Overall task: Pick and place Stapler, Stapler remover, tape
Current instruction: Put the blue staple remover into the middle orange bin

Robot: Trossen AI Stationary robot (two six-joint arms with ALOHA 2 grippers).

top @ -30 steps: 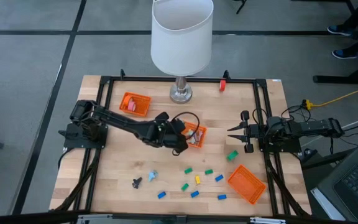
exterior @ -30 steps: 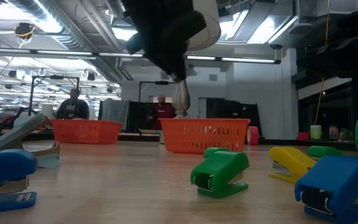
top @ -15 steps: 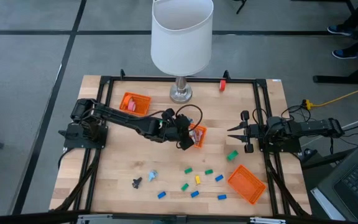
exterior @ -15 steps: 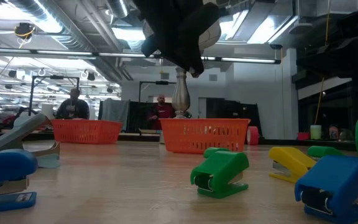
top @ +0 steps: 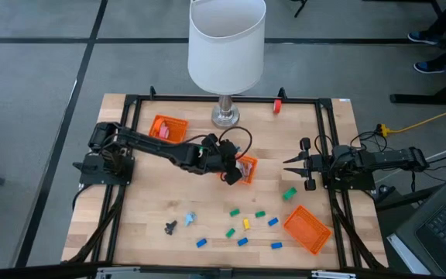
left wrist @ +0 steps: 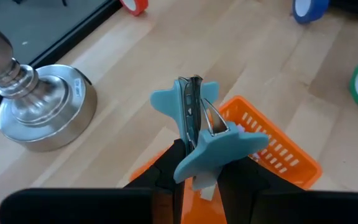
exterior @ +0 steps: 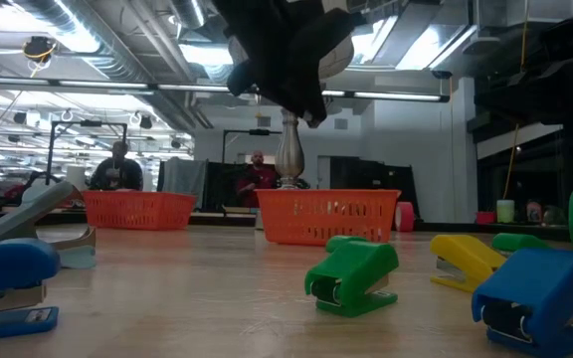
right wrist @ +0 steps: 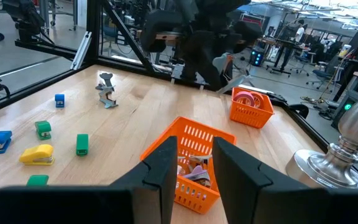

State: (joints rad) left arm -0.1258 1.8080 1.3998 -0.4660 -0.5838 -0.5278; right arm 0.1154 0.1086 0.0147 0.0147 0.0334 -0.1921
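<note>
My left gripper (top: 234,172) hangs over the middle orange basket (top: 247,166) and is shut on a light blue staple remover (left wrist: 194,124). In the low view, the gripper (exterior: 301,99) is well above the basket (exterior: 331,217). Pink tape rolls (top: 162,132) lie in the far left orange basket (top: 168,129). A red tape roll (top: 278,106) lies at the far edge. Small green, blue and yellow staplers (top: 246,223) lie on the near part of the table. My right gripper (top: 294,163) waits open at the table's right side. My left gripper pinches the staple remover's near end (left wrist: 196,175) between its two fingers, which hide that end. The fingers slant down from the table's left. The remover sticks out past the fingertips with its blue wings (left wrist: 166,102) and metal jaws free, lifted clear above the basket (left wrist: 272,146).
A lamp's metal base (top: 224,116) stands at the far middle under a white shade (top: 226,43). A third orange basket (top: 307,229) lies near right. Two more staple removers (top: 180,223) lie near left. A green roll (top: 289,194) lies beside the right arm.
My left gripper has moved toward the table's right edge and a little toward the far edge with the staple remover, coming over the middle basket. It has kept nearly still in the last half second.
</note>
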